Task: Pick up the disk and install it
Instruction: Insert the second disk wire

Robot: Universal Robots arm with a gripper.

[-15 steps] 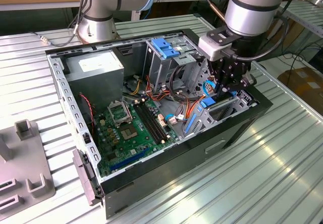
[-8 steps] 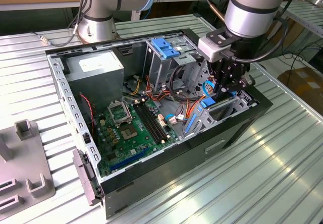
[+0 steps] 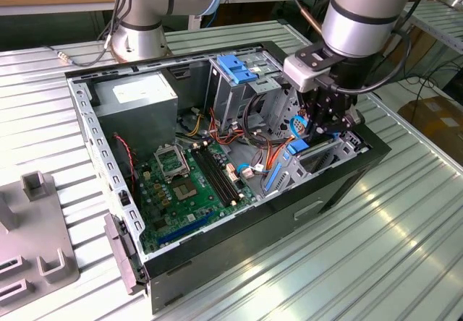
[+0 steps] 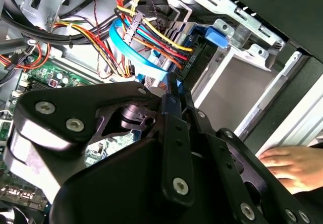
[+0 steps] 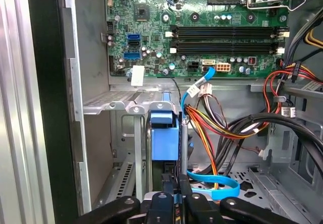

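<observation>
**Disk in the end effector, down inside the PC case at the drive bay**

Your end effector (image 5: 171, 196) is clamped on the disk (image 5: 165, 138). In the first wrist view the fingers (image 5: 187, 204) pinch the near edge of the blue frame, so the disk sits edge-on, straight out from the fingertips, nothing between them.

Exterior view: end effector (image 3: 318, 122) is low inside the open computer case (image 3: 347, 183), at the exterior view's right end, over the metal drive bay (image 3: 318, 158). The blue frame (image 3: 298, 146) shows just under it, touching or nearly touching the bay. I can't tell if it's seated.

Handling, my read: rigid metal body, fairly dense, shock-sensitive. The plastic frame is the softer part and may flex, so holding by the frame edges looks sensible; keep off the label face.

Close by: the bundle of coloured power wires (image 5: 212, 128) and the blue SATA cable (image 5: 212, 181) lie just beside the disk. The motherboard (image 5: 202, 27) is beyond, well apart.

Second wrist view: a person's hand (image 4: 295, 166) is over the tabletop beside the case, near the end effector.

Case sits on the ribbed tabletop (image 3: 391, 249).
</observation>
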